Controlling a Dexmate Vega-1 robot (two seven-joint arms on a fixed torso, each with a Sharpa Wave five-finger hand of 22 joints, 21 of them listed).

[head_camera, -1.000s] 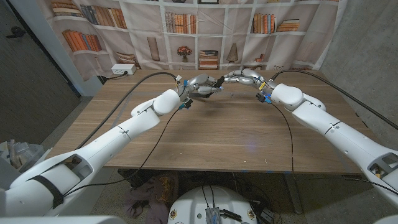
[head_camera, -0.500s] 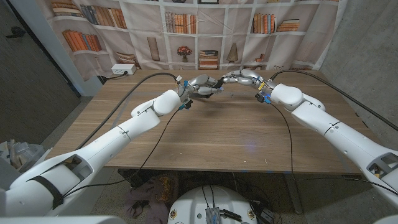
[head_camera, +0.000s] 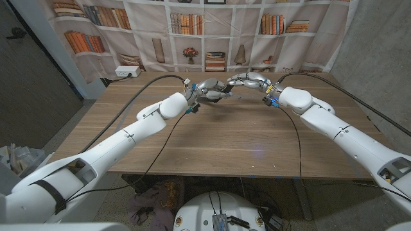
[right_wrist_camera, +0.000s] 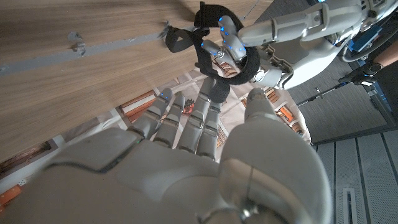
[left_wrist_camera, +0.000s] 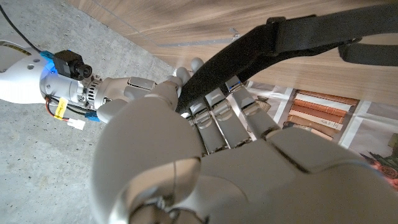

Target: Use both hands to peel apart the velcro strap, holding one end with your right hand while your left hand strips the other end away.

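in the head view the black fabric velcro strap (head_camera: 221,92) is a small dark shape wedged between the two metal hands, and its ends and the exact contact points are too small to make out there. the left wrist view shows it better: the strap (left_wrist_camera: 261,46) runs as a long dark band across the fingertips of the left hand (left_wrist_camera: 205,155), which curl over its edge and hold it, while its far end is cut off at the picture's border. in the right wrist view the strap (right_wrist_camera: 214,68) forms a loop around the left hand's fingers (right_wrist_camera: 227,40), with a loose tail hanging toward the right hand (right_wrist_camera: 186,155); the right hand's fingers are part open and do not pinch that tail. both white arms reach in from the near corners and meet above the far middle of the brown wooden table (head_camera: 225,141), left hand (head_camera: 207,90) and right hand (head_camera: 252,81) facing each other just apart, raised off the surface. behind the table hangs a printed bookshelf backdrop (head_camera: 192,32), with a white power strip (head_camera: 128,72) at the table's far left edge.
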